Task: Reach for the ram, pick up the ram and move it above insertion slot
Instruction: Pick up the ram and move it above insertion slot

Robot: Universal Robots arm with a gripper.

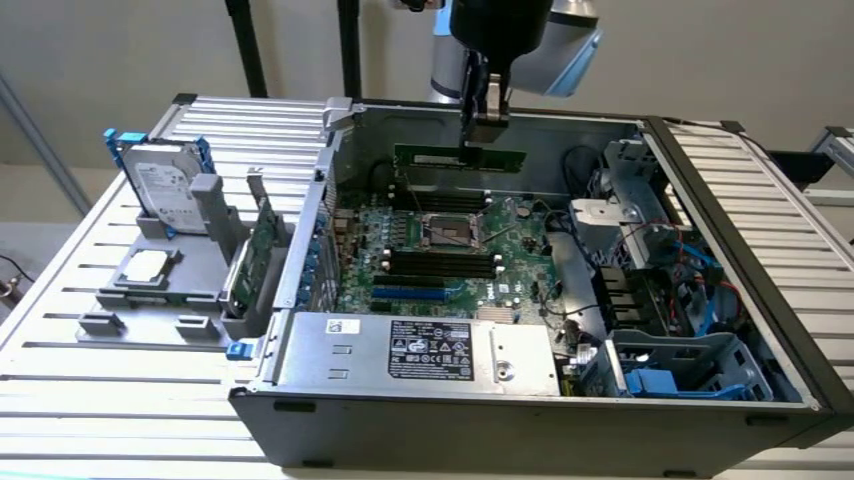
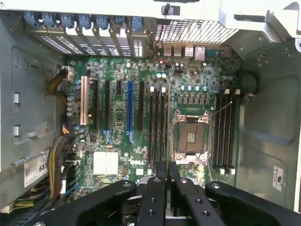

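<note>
The ram [image 1: 461,158], a long thin green stick, hangs level inside the open computer case [image 1: 534,415], above the far part of the motherboard [image 1: 441,240]. My gripper [image 1: 483,128] comes down from above and is shut on the ram's upper edge. In the wrist view the black fingers [image 2: 157,188] press together on the ram [image 2: 168,122], seen edge-on as a thin line. That line runs beside the black memory slots [image 2: 157,127], next to the CPU socket [image 2: 190,136]. More memory slots [image 2: 225,132] lie on the socket's other side.
At the exterior view's left, a grey holder [image 1: 147,300] carries a hard drive in blue rails [image 1: 167,185] and a green expansion card [image 1: 254,255]. A power supply [image 1: 420,350] sits at the case's near side. Cables and drive bays [image 1: 667,300] crowd the right.
</note>
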